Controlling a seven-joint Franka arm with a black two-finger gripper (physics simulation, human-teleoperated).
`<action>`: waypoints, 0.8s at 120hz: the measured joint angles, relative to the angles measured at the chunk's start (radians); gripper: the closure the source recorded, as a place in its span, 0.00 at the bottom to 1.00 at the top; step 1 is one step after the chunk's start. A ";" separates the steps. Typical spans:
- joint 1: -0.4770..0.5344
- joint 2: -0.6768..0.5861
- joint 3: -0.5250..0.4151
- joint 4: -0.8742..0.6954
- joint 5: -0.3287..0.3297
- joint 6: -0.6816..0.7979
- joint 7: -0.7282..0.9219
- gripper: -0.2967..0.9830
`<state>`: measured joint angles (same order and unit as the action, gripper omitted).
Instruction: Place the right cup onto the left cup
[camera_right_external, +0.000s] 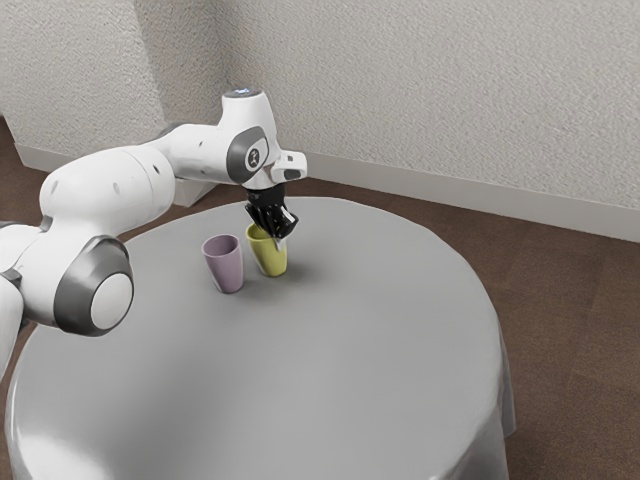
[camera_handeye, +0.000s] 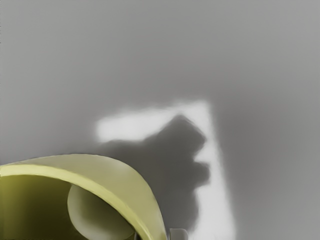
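Grey tablecloth, mauve cup beside yellow cup, gripper at latter's rim

From where I stand, the arm is glossy white, all rounded, swelling casings with little dimples dotted over them. At the frame's left, a thick charcoal collar rings a plain white disc. Nearer the top middle, a dark grey oval cover carries a small round black-and-white emblem. A bluish-grey cap tops the upright white housing; underneath, the claw is black and angular.
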<state>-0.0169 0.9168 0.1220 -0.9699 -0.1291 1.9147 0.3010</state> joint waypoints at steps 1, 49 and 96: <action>0.000 0.000 0.000 0.000 0.000 0.000 0.000 0.83; -0.001 -0.140 0.001 -0.033 0.037 -0.052 -0.004 0.84; -0.001 -0.415 -0.010 -0.283 0.063 -0.102 -0.005 0.85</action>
<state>-0.0183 0.5021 0.1121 -1.2527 -0.0662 1.8127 0.2959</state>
